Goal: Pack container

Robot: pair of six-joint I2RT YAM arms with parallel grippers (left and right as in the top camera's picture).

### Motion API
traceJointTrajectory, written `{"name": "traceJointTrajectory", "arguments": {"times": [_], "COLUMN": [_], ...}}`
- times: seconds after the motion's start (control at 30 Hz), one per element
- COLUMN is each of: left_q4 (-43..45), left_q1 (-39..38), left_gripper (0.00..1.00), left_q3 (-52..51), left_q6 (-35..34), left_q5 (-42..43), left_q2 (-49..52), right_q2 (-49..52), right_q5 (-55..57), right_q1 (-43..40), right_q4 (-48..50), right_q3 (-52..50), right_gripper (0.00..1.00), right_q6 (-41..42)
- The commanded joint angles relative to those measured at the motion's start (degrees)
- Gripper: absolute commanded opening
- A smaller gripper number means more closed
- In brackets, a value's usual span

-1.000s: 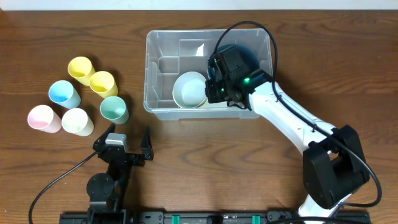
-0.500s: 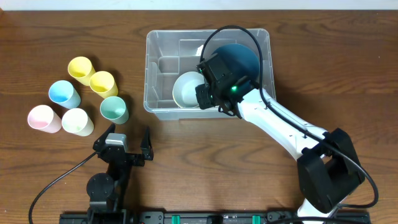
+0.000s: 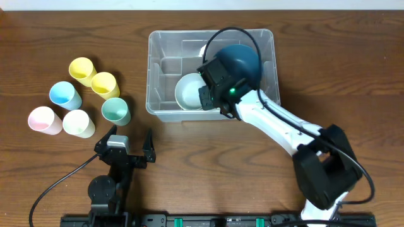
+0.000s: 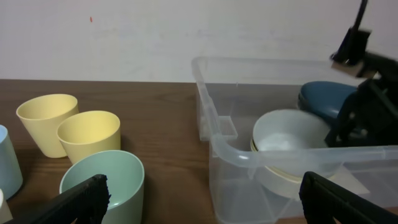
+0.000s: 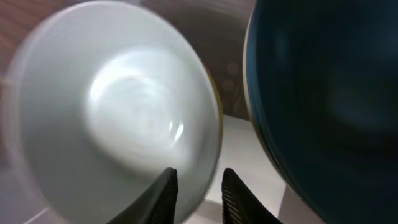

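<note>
The container [image 3: 165,50] sits on the table [image 3: 50,25] with a white bowl [image 3: 189,91] and a blue bowl [image 3: 243,60] inside. The right gripper [image 5: 199,180] is at the white bowl's edge, fingers nearly together. I can't tell if it pinches. The left gripper [image 3: 131,140] sits near the cups [image 3: 115,111], fingers wide apart.

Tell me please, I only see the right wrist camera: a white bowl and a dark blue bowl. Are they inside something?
Observer: Yes, the round white bowl and round dark blue bowl are both in the large clear plastic rectangular bin.
Operator: Any cups waiting outside?
Observer: Six pastel plastic cups stand on the brown wooden table, left of the bin.
Operator: And the other claw?
Observer: The left claw is wide open in front of the cups, holding nothing.
</note>
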Motion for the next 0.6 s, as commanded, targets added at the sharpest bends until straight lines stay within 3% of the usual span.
{"name": "traceJointTrajectory", "arguments": {"times": [0.0, 0.57], "left_q4": [-1.88, -1.88], "left_q1": [0.24, 0.24], "left_gripper": [0.98, 0.98], "left_q3": [-1.03, -1.03], "left_q6": [0.98, 0.98], "left_q5": [0.83, 0.83], "left_q2": [-0.33, -0.33], "right_q2": [1.38, 1.29], "right_q5": [1.07, 1.03], "right_q1": [0.79, 0.74], "right_q4": [0.04, 0.04], "right_q3": [0.13, 3.82], "right_gripper": [0.24, 0.21], "right_q6": [0.87, -3.13]}}
